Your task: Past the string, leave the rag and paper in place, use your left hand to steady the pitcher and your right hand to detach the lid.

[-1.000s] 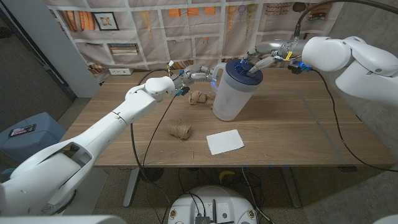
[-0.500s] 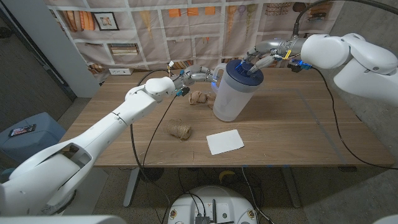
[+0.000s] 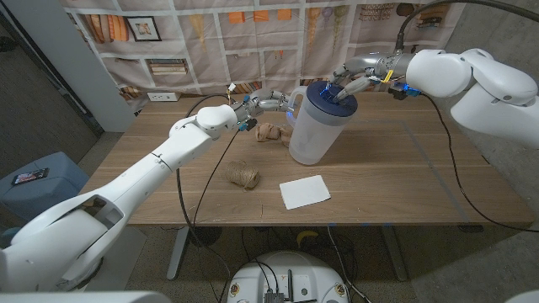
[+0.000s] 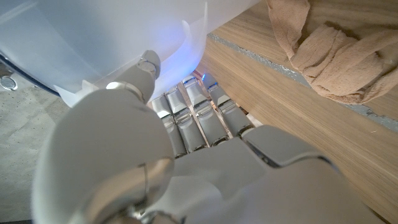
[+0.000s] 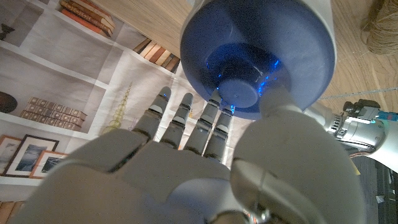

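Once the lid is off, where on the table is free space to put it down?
Bare wood lies right of the pitcher and the paper, toward the table's right edge. It is crowded left of the pitcher: rag, string and left hand.

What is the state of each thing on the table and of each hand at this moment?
pitcher: upright, lid on.
lid: blue, seated on the pitcher, not yet off.
left hand: holds the pitcher by its handle side.
right hand: fingers grip the lid's centre knob.
rag: crumpled, beside the pitcher.
string: wound in a ball, untouched.
paper: flat, untouched.
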